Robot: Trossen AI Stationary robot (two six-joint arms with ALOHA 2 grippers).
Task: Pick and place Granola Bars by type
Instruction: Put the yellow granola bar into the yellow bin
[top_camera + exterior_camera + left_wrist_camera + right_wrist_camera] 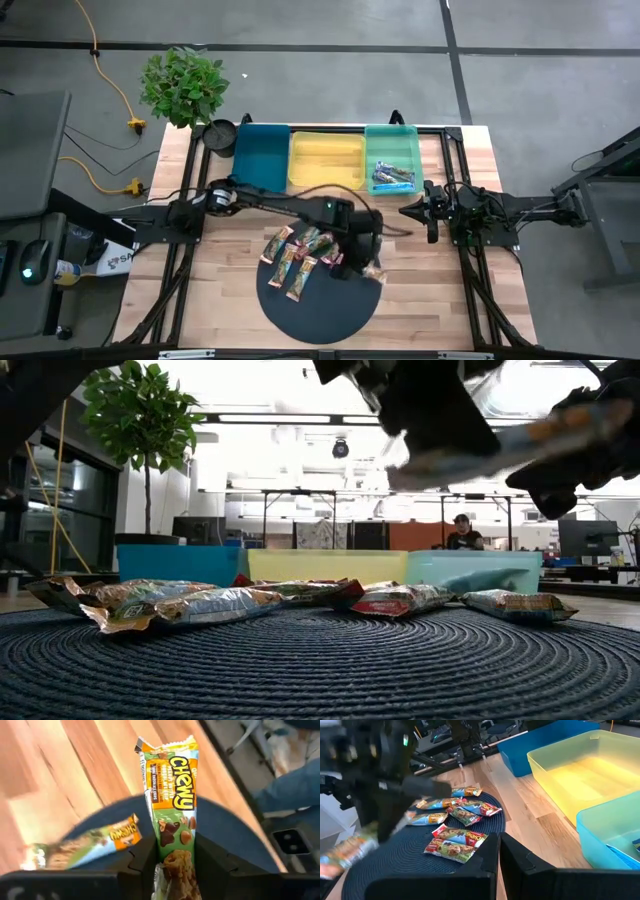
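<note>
My left fingers (172, 870) are pinched on an orange-and-green bar (172, 815), shiny wrapper, crimped end pointing away from me, the word Chewy running along it. I have it lifted above the round mat (320, 305), over the mat's right side as seen from above. Under it lies another bar (117, 837) of the same colours, flat on the mat, and past the mat's curved rim comes the pale wood of the surface (420, 300).

More bars (298, 262) are strewn over the mat's far part, crinkled foil, some overlapping, one pink-red bar (456, 842) lying nearest my right side. The mat is dark, woven in ridged rings, and its near half is bare.

Beyond the heap, along the far edge of the surface, three plastic trays stand side by side, touching: a dark blue tray (260, 155), a yellow tray (326, 160) and a turquoise tray (393, 150). A few blue-purple bars (393, 178) lie in the turquoise one. Bare wood runs between the mat and the trays.

My right fingers (407, 211) are pressed together on nothing, parked over the surface just in front of the turquoise tray, off the mat's right side. My left arm stretches across the heap from the left.

A potted plant (183, 85) sits past the far-left corner, and a person (461, 532) shows far back in the room.
</note>
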